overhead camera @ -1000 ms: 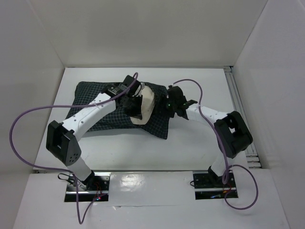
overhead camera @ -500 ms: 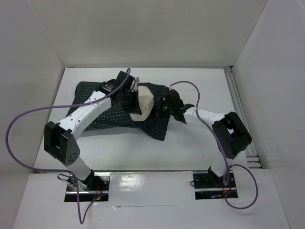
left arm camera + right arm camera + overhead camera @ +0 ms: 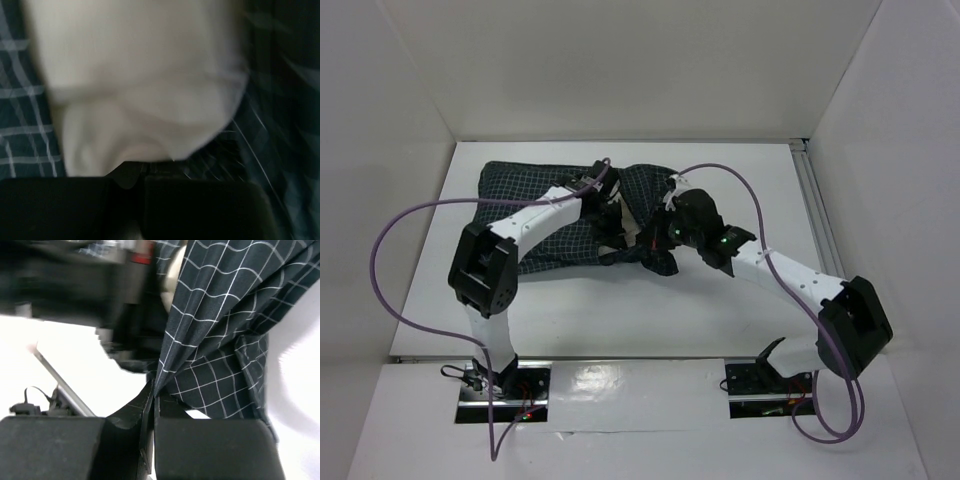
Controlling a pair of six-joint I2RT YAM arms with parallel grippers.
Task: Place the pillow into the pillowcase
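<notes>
Now the dark navy, white-checked fabric pillowcase (image 3: 535, 215) at the far middle covers nearly all the plump cream-white pillow (image 3: 140, 75), whose corner lay bare a second ago. The left gripper (image 3: 140, 172) pinches pillow fabric; the right gripper (image 3: 152, 400), open before, clamps the pillowcase's edge.

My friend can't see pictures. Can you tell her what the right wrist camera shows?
The right gripper is shut, pinching the edge of the pillowcase, a dark cloth with thin white checks that stretches up and to the right. Behind it, at the top left, the left arm is a dark blur over the white table.
</notes>
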